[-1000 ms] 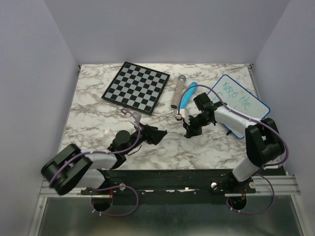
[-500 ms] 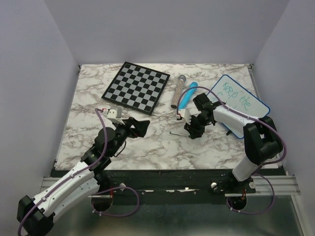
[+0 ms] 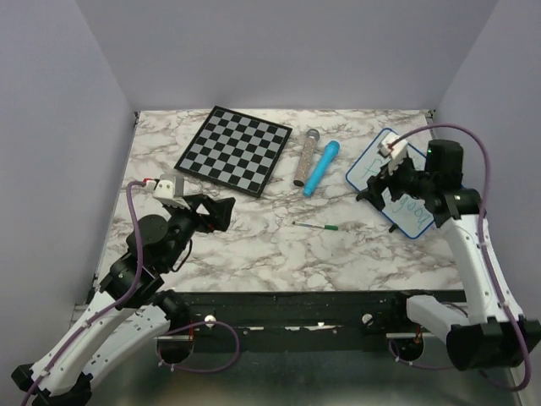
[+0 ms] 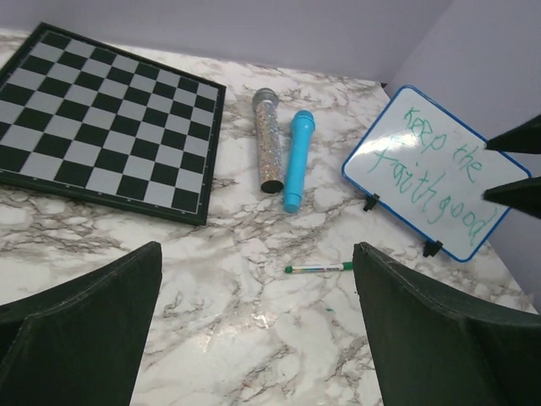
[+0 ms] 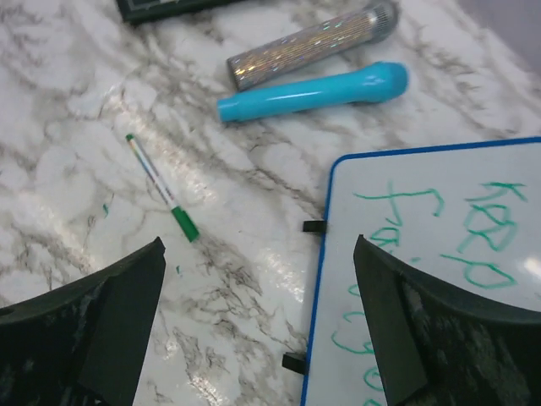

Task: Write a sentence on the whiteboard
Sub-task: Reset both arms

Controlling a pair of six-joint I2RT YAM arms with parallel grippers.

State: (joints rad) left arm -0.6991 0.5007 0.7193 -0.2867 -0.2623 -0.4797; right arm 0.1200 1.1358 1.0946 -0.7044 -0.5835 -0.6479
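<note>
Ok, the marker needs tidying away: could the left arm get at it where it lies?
Probably yes: the marker lies alone on bare table, nothing covering it, and the left gripper hangs open, pointed its way.

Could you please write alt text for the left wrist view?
A blue-rimmed whiteboard bearing green handwriting sits at the right of a marble table, with a green-capped marker lying nearby. Further back lie a blue microphone, a glittery microphone and a chessboard; the open left end effector frames the foreground.
</note>
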